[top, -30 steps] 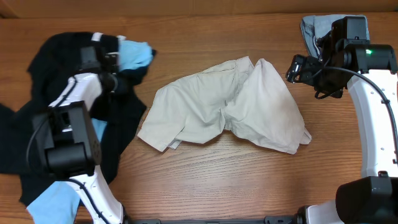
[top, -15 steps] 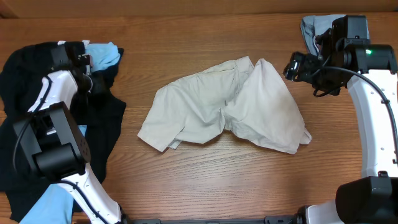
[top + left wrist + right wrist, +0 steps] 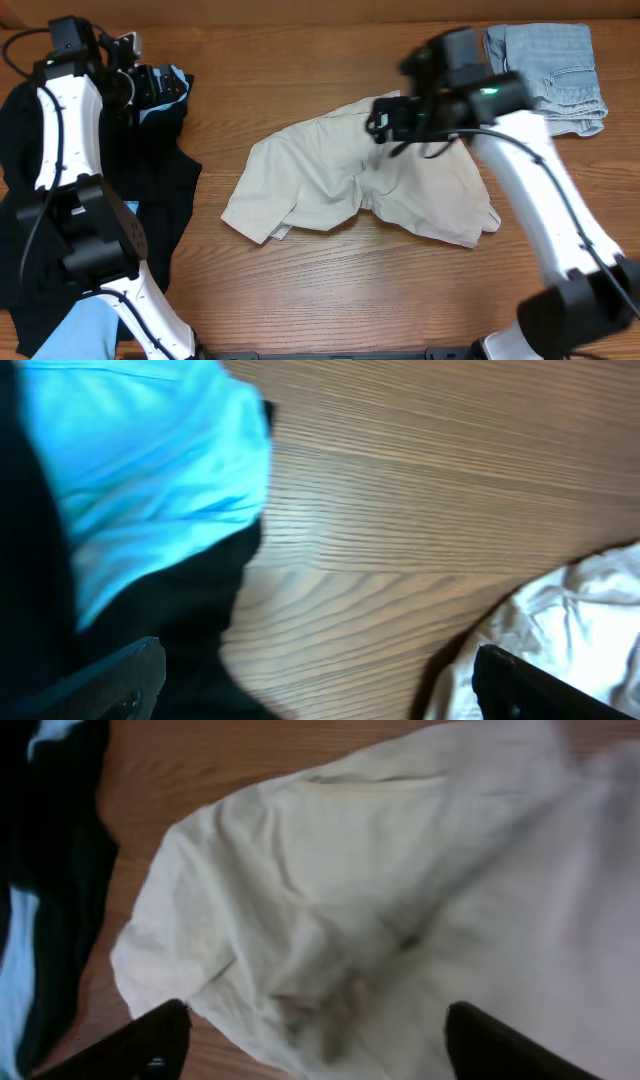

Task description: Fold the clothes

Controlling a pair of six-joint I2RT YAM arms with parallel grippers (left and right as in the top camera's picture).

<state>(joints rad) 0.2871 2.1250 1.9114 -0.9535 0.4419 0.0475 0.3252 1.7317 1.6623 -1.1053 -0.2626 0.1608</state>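
Note:
The beige khaki shorts (image 3: 350, 175) lie crumpled mid-table, and they fill the right wrist view (image 3: 400, 890). My right gripper (image 3: 380, 122) hangs over their back edge, open, its fingers (image 3: 130, 1045) wide apart above the cloth with nothing held. At the back left my left gripper (image 3: 160, 85) is open, next to a light-blue shirt (image 3: 150, 460) that lies on the black garment (image 3: 195, 610). Bare wood shows between its fingers (image 3: 540, 685). The black garment (image 3: 60, 180) spreads down the left side. Pale denim shorts (image 3: 550, 65) lie folded at the back right.
More light-blue cloth (image 3: 80, 330) pokes out under the black garment at the front left. Bare wooden table (image 3: 330, 290) runs along the front, and a strip separates the black garment from the beige shorts.
My left gripper has opened and moved to the back left after dragging the black garment and blue shirt leftward. My right arm swung left from the denim shorts to over the beige shorts.

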